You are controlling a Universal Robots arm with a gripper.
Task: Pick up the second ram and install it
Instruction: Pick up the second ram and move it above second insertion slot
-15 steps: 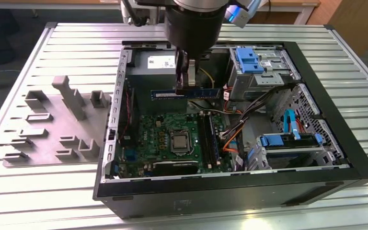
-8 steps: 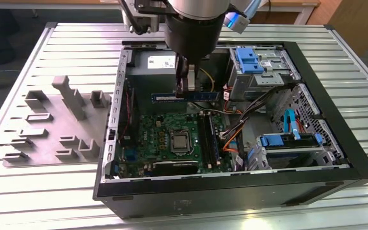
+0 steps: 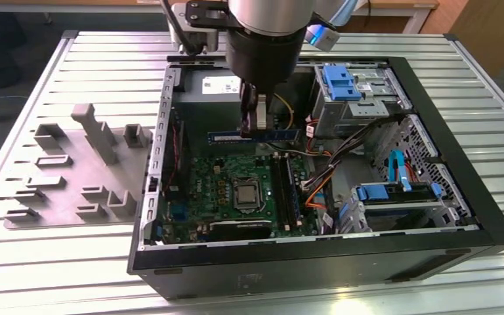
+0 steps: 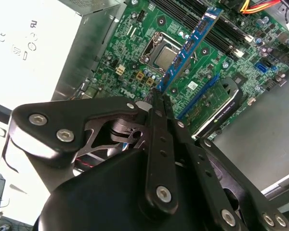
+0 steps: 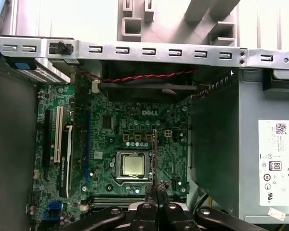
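In the exterior view, we see the arm reaching down into the open computer case [image 3: 322, 266], its gripper [image 3: 254, 131] clenched on the second ram [image 3: 280, 134]. The stick is held level and on edge in the air above the motherboard [image 3: 208, 177], clear of the long black slots [image 3: 280, 187]. A grey fixture [image 3: 77, 170] lies on the slatted table [image 3: 60, 262], to the exterior view's left of the case. In the second wrist view, we note the fingers [image 4: 160, 144] of the gripper [image 4: 156, 94] pressed onto the second ram [image 4: 188, 45], which juts out from between them over the motherboard [image 4: 130, 43], beside the processor socket [image 4: 160, 54]. In the first wrist view, the gripper [image 5: 156, 195] presents the second ram [image 5: 155, 149] edge-on as a thin dark line just beside the processor [image 5: 134, 165], with the power supply [image 5: 241, 144] alongside the motherboard [image 5: 135, 120].
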